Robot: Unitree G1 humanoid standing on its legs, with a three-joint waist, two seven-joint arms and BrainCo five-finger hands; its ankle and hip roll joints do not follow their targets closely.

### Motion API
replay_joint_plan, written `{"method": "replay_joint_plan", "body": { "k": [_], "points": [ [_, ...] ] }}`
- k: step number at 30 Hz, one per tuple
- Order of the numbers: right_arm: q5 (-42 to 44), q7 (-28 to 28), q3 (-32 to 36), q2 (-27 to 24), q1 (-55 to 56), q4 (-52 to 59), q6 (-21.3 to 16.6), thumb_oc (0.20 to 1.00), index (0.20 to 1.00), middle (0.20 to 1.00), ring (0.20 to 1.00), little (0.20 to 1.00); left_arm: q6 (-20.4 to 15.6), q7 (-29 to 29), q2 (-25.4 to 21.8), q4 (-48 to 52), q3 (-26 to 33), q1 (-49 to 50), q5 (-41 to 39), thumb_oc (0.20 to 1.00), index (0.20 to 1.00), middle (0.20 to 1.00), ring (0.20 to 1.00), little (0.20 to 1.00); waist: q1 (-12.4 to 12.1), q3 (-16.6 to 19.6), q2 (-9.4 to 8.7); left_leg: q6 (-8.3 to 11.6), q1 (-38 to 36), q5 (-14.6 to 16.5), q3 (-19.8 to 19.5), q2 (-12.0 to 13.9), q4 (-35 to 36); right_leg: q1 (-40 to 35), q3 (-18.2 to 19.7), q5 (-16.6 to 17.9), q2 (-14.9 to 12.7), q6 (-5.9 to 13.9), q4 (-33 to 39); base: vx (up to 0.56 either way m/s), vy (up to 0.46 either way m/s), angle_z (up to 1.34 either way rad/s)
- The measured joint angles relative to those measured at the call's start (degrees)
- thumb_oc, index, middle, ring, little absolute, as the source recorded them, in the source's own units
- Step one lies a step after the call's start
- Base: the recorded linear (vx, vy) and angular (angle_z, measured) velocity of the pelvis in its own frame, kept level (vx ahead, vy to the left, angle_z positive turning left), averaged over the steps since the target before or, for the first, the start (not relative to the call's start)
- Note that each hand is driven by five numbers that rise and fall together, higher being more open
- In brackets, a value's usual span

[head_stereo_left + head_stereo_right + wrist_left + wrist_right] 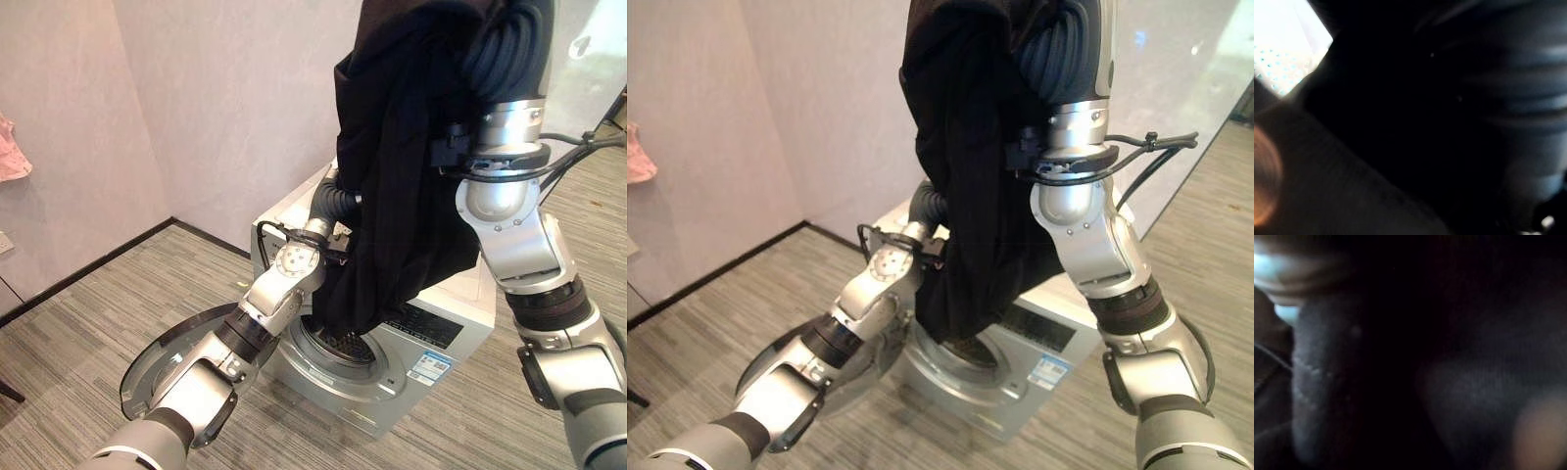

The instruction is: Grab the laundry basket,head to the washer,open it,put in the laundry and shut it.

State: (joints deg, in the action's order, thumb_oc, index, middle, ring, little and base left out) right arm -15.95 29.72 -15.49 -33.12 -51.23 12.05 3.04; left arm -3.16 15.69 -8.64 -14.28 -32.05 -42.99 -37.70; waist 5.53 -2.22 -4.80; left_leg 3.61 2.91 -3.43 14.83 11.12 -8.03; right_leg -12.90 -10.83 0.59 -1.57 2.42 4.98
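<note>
The washer door (162, 364) is nearest. It hangs wide open, low and to the left, so the opening part looks done.

Next comes the round hole (338, 345) in the front of the washer (431, 338). The bottom of a big black cloth (392, 196) dangles right at that hole, maybe just dipping in.

The left hand (338, 201) reaches up beside the cloth, over the washer top. Its fingers are hidden behind the cloth, so I cannot tell if they grab it.

The right hand (509, 49) is raised high, and the cloth is draped over it and hangs down from it. Its fingers are hidden too, so I cannot tell how it holds the cloth.

So the robot is at the washer and the door is open. I think the cloth is not yet inside. It must be pushed in, and then the door must be shut.

A bit of pink cloth (12, 147) hangs on the far wall.
</note>
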Motion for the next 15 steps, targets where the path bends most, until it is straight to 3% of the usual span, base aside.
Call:
{"method": "replay_joint_plan", "body": {
  "k": [15],
  "points": [
    [-0.28, 0.2, 0.13, -0.19, 0.51, -3.98, 2.13, 0.2, 0.2, 0.2, 0.2, 0.2, 1.33, -5.21, -3.8, 12.72, -0.86, 19.39, -2.85, 1.0, 1.0, 1.0, 1.0, 1.0, -1.84, -1.01, 1.47, 0.82, 0.19, -0.23, -0.37, 0.62, 0.55, 0.03, -0.53, -0.26, 0.75, -0.53, 0.48, 0.0, -0.01, 0.01]
  ]
}}
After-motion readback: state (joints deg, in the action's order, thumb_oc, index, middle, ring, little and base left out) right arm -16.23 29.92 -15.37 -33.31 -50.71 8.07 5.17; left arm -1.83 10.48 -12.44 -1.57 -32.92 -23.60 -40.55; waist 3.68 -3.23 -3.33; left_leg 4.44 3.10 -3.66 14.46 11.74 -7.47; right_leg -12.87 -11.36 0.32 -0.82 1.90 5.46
